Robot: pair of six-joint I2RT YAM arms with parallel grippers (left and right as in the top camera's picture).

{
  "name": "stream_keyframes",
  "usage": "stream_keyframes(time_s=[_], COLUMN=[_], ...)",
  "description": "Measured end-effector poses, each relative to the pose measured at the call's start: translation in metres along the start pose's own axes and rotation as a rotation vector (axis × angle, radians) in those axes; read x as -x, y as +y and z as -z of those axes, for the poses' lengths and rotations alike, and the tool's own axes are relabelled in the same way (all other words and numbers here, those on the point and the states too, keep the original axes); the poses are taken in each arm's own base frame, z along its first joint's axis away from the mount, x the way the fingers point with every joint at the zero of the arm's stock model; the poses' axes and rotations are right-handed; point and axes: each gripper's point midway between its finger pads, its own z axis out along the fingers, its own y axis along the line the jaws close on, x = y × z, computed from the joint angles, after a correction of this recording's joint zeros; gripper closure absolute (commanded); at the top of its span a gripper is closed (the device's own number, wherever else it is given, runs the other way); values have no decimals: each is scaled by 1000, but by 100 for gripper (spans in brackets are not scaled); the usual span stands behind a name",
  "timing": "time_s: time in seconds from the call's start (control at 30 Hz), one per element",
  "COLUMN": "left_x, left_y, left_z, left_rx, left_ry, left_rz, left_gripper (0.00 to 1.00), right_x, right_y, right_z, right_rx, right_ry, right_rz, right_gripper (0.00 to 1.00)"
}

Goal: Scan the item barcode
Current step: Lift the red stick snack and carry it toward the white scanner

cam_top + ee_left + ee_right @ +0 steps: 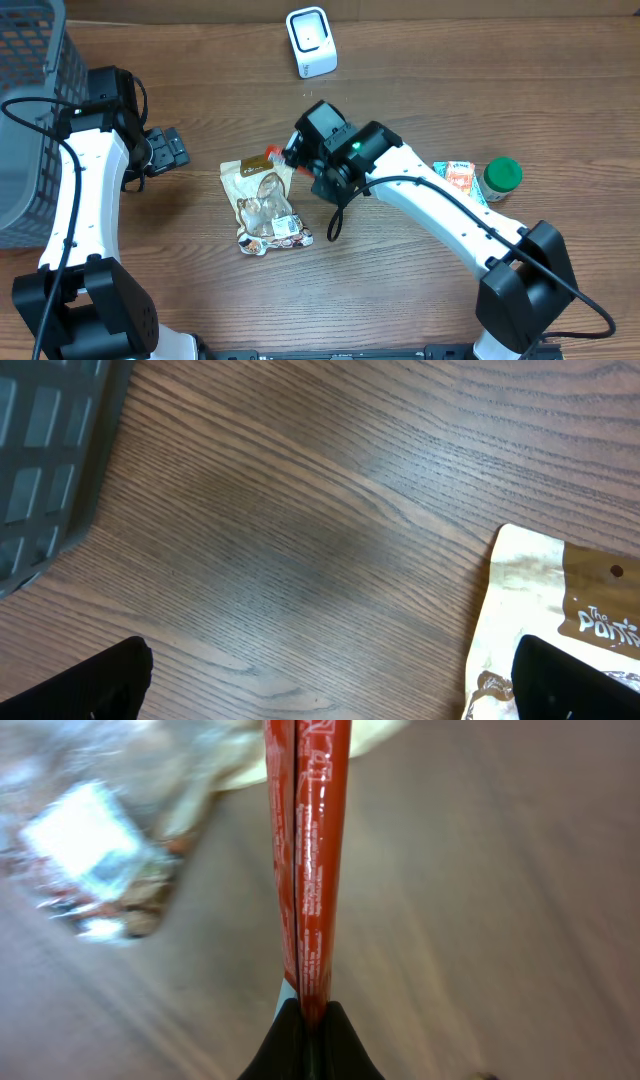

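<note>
Right end effector (310, 1020) clenched on glossy red packet (312, 870), edge-on, white print, left end effector (330, 685) released

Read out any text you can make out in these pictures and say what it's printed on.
"The" and a cut-off "Po": tan snack bag.
White print on the red packet pinched in the right gripper: too blurred to read.
That bag's white label: too small.
The orange-and-white packet by the green-lidded jar: too small.

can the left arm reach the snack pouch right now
Probably yes: left gripper open, only bare table between it and the snack pouch; right gripper holds a red packet at the far edge.
</note>
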Motion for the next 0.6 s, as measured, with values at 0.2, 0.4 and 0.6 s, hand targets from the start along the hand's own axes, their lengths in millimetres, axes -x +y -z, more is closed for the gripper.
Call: stream_keyframes(time_s=[0.2,0.4,0.6], left_x=[0,0,0], left_y=[0,0,0], left_z=[0,0,0], left_rx=[0,0,0], left_ry=[0,0,0], left_rz=[0,0,0], left_gripper=[0,0,0], right_x=[53,103,102], right_y=[-56,-115,-179], right_z=[70,159,173], right_rx=[-227,-439,-615], right_ry=[-163,-419,-468], right_rz=[-75,-123,-151], right_gripper=[97,97,97])
